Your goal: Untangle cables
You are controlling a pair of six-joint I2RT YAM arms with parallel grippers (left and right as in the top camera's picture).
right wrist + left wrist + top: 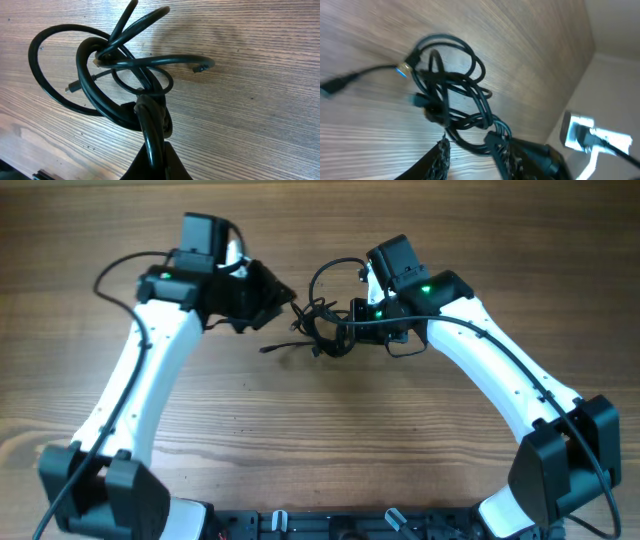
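Tangled cables [318,322] well inside table [330,440] edges

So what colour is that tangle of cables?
Black all over; the cables show best in the right wrist view.

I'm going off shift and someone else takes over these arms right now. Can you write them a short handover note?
Left gripper: open, fingers still short of the bundle, not clamped.
Right gripper: shut on the cables, gripping strands of the bundle.
Cables: one knotted bundle between the two grippers, toward the far side of the table. One plug end hangs free above the wood.
Done: the bundle is gripped on one side only.
Left: probably close the left on a single loop, pull the two cables apart and lay them down separately.
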